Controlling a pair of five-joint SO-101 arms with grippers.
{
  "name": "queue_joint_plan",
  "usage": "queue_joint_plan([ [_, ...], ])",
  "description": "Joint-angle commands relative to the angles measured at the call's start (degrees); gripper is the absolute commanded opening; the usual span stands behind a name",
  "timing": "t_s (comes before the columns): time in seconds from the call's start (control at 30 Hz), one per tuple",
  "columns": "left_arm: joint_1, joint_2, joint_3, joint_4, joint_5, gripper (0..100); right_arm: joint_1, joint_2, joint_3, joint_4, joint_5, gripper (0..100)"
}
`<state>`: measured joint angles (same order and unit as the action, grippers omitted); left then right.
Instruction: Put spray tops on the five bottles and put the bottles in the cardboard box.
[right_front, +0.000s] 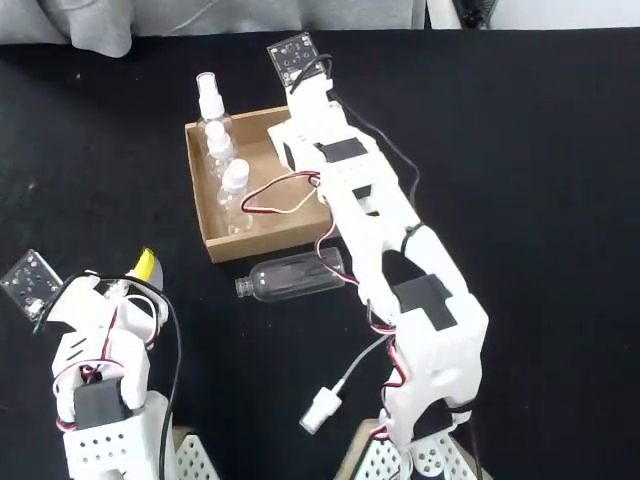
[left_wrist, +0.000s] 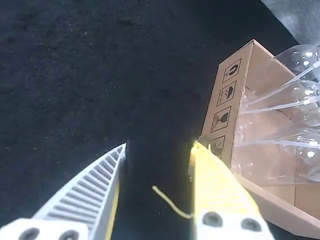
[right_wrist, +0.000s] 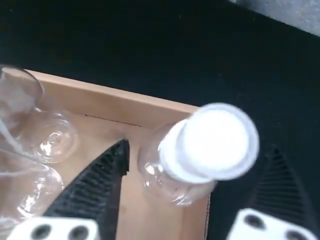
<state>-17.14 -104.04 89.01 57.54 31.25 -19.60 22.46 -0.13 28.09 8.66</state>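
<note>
We see the right gripper over a corner of the cardboard box. Its fingers are spread, and a bottle with a white top stands between them. A slim gap shows on each side, so nothing is pinched. Three more topped bottles sit in a row along the box's opposite wall. A bare bottle lies on the desk just beside the box. The left gripper is low over the desk near the box, its fingers spread with nothing between them.
</note>
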Motion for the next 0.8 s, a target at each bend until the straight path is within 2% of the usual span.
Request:
queue_joint_plan([
  [0.0,0.13,-0.53,-0.57,-0.09,-0.44,19,1.58,-1.01,-1.1,1.32,-0.44,35.4],
  [0.37,0.04,-0.53,-0.66,-0.09,-0.44,19,1.58,-1.1,-1.1,1.67,-0.44,35.4],
  [0.77,0.04,-0.53,-0.66,-0.09,-0.53,19,1.58,-5.58,-1.36,10.73,-0.44,35.4],
])
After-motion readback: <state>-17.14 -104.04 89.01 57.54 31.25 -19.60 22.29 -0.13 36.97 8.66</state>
